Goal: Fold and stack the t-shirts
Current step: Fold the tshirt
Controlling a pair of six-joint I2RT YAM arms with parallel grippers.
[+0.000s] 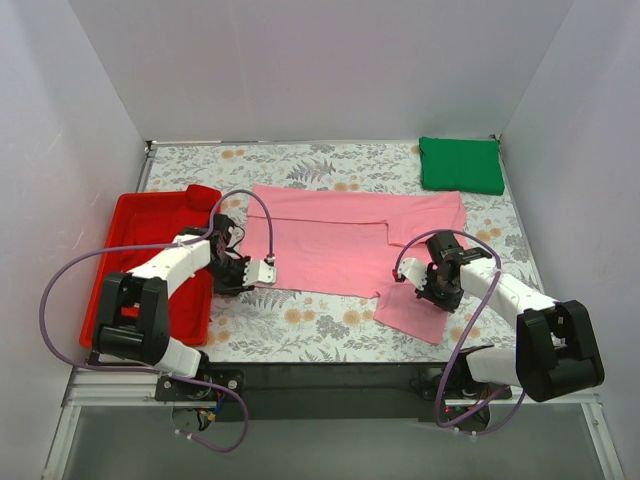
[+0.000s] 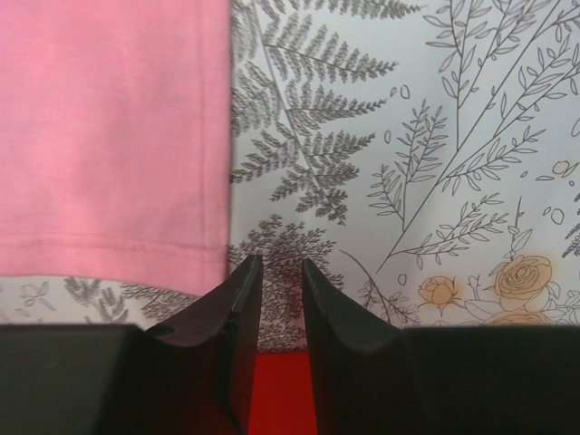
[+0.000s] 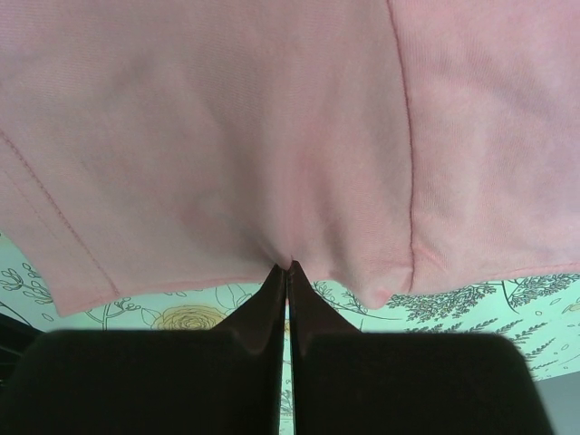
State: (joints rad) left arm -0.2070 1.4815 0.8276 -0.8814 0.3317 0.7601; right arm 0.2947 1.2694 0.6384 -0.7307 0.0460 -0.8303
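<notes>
From the top view, there are two t-shirts, one tray and two arms. The pink t-shirt (image 1: 330, 250) lies spread across the middle of the flower-printed desk (image 1: 300, 330), with one sleeve reaching toward the near right. The green t-shirt (image 1: 460, 165) sits folded into a neat block at the far right corner, well apart from the pink one. The single red tray (image 1: 150, 225) rests along the left side. The left tool (image 1: 250, 275) is low over the desk at the pink t-shirt's near left corner, just beside the tray's right rim. The right tool (image 1: 425, 292) is down on the pink cloth at its near right part, where the sleeve spreads out.

In the left wrist view, the left tool (image 2: 281, 263) has its two fingers a narrow gap apart with nothing between them. They sit above the fern print of the desk (image 2: 408, 136). One corner of the pink t-shirt (image 2: 109, 136) lies flat just to the left of the fingers, its stitched hem running along the bottom edge. A strip of the red tray (image 2: 281, 399) shows between the finger bases.

In the right wrist view, the right tool (image 3: 287, 265) has its two fingers pressed together, pinching the edge of the pink t-shirt (image 3: 227, 136). The cloth puckers at the tips and fills most of the view, with one seam running down on the right. A band of the desk (image 3: 453, 304) shows below the cloth's edge.
</notes>
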